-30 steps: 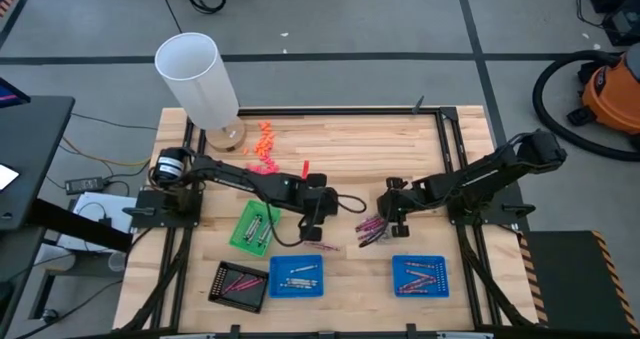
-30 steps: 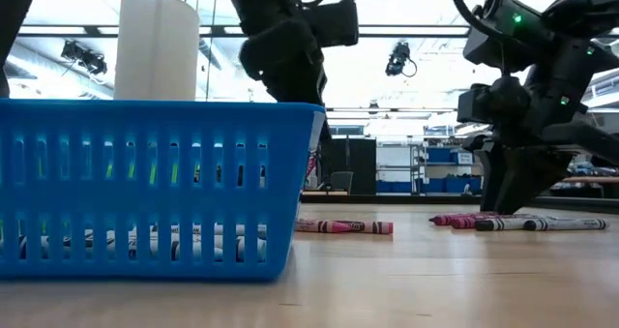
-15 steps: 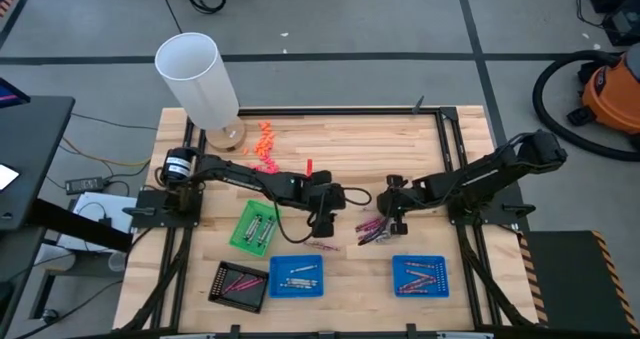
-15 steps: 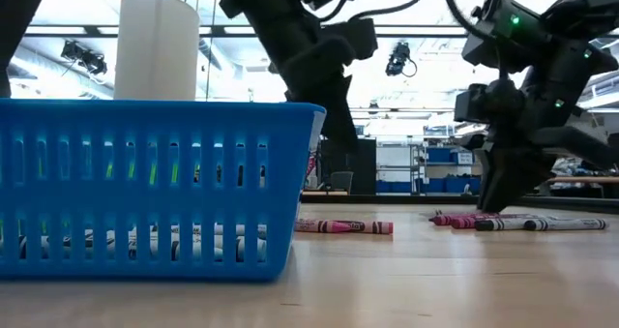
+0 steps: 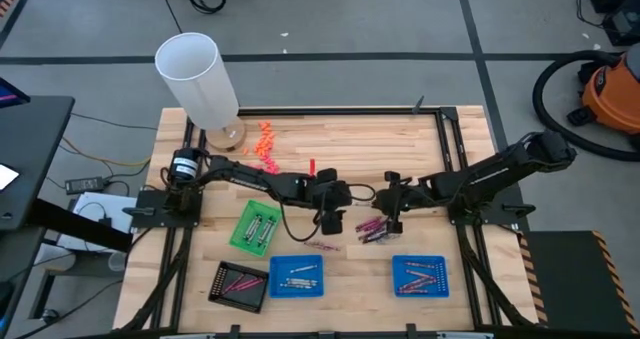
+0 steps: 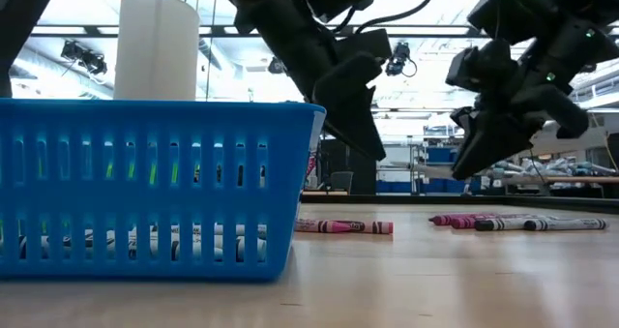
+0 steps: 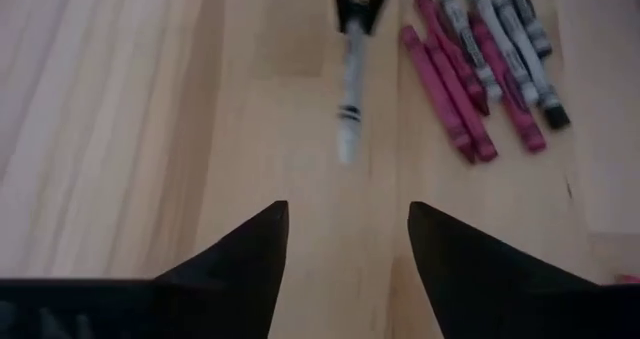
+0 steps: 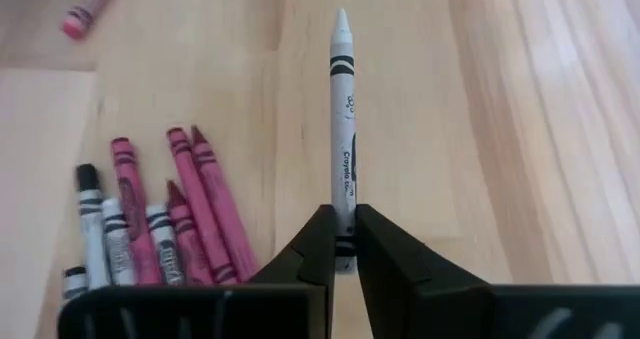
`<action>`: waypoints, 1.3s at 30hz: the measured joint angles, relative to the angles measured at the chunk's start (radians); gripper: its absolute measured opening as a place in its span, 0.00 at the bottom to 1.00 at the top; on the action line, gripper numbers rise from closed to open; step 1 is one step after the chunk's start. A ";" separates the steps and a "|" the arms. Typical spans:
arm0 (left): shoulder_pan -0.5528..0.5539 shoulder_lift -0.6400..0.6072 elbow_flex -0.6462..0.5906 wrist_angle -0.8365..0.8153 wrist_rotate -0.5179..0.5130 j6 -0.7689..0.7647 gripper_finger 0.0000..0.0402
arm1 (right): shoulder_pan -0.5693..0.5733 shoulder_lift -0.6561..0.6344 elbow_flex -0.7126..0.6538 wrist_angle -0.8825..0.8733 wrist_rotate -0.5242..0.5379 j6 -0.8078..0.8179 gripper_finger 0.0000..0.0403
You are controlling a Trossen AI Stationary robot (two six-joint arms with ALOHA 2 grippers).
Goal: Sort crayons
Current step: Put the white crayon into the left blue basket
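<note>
Right end effector now lifted off bench, clenched on white crayon that was lying in pile a second ago; crayon juts straight ahead of fingers. One pick done, handover likely next. Remaining crayons lie just beside and below it. Left end effector has spread wide, released, empty, hovering facing right one. Tray contents too small to read from above; blue basket blocks much of low view.

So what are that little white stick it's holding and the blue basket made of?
The white stick looks like a wax crayon in a matte paper wrapper: printed lettering and black bands show along it, pinched by the right gripper. The blue basket looks like moulded plastic, slightly glossy, with even vertical slots through its wall. The table beneath appears to be pale, smooth wood with visible grain.
</note>
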 joint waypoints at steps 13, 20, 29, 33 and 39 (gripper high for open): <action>0.005 0.004 0.000 0.105 0.012 0.024 0.59 | 0.008 0.003 0.000 0.111 0.010 -0.006 0.10; 0.005 0.004 0.000 0.099 0.012 0.025 0.46 | 0.010 0.003 0.000 0.161 0.010 -0.006 0.10; 0.005 0.004 0.000 0.101 0.014 0.016 0.28 | 0.010 0.003 0.001 0.173 -0.015 -0.004 0.12; 0.004 0.004 0.000 0.101 0.015 0.006 0.18 | 0.010 0.002 0.001 0.173 -0.016 0.013 0.13; 0.002 0.004 0.000 0.075 0.021 -0.007 0.06 | 0.021 0.002 0.001 0.172 -0.015 0.021 0.16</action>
